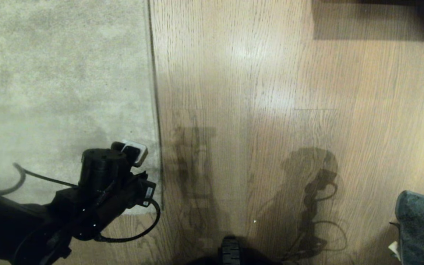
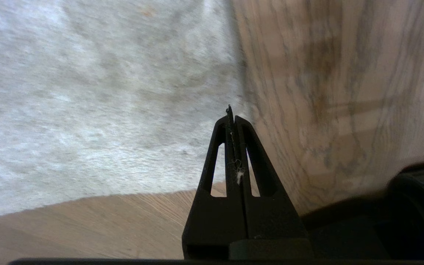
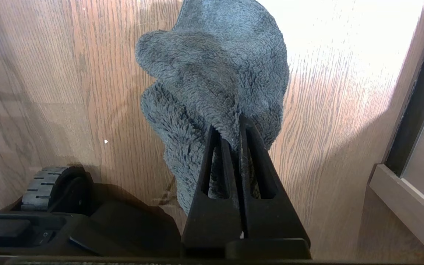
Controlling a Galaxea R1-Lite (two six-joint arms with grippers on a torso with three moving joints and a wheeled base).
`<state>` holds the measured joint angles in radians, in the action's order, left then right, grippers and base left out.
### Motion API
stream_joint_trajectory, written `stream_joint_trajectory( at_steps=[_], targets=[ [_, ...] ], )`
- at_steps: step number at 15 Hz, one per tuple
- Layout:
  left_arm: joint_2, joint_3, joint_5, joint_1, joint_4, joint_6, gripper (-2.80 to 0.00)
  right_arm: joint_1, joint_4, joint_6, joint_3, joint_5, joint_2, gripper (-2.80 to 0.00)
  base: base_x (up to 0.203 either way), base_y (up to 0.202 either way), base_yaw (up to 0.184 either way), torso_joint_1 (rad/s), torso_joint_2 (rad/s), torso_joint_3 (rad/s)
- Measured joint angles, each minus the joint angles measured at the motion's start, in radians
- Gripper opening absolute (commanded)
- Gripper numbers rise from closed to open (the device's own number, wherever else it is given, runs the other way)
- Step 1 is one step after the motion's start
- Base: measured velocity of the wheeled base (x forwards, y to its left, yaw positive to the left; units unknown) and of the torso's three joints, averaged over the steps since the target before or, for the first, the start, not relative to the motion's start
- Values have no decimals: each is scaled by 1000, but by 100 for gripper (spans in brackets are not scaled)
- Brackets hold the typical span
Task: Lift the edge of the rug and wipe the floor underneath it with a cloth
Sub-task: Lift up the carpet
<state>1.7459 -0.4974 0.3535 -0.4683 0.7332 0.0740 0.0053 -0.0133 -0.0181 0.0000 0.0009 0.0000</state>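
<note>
The left gripper [image 2: 233, 117], jaws pressed together and empty, hovers above the rug's near corner with the rug edge [image 1: 155, 110] just beside its tips, running lengthwise away from it, while the right gripper [image 3: 237, 125], farther off, clamps the cloth [image 3: 215, 73].

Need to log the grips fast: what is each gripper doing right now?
Left gripper: shut, holding nothing, above the rug edge.
Right gripper: shut on the cloth, above the floor.
</note>
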Motion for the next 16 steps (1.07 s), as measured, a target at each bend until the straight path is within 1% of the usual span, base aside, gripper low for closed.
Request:
stream_joint_trajectory(
  at_steps=[4, 5, 6, 9, 13, 16],
  targets=[
    [26, -28, 2, -17, 0, -1, -280, 0, 0, 0, 0, 0, 0, -280, 0, 0, 0, 0, 0, 0],
    [32, -33, 2, -19, 1, -1, -31, 1, 0, 0, 0, 0, 0, -280, 0, 0, 0, 0, 0, 0],
    [36, -34, 2, -19, 1, -4, 0, 1, 0, 0, 0, 0, 0, -280, 0, 0, 0, 0, 0, 0],
    [46, -34, 3, -19, 1, -7, 0, 1, 0, 0, 0, 0, 0, -280, 0, 0, 0, 0, 0, 0],
    [76, -80, 11, -17, 1, -6, 0, 0, 0, 0, 0, 0, 0, -280, 0, 0, 0, 0, 0, 0],
    [104, -111, 46, -16, -4, 5, 0, 0, 0, 0, 0, 0, 0, -280, 0, 0, 0, 0, 0, 0]
  ],
)
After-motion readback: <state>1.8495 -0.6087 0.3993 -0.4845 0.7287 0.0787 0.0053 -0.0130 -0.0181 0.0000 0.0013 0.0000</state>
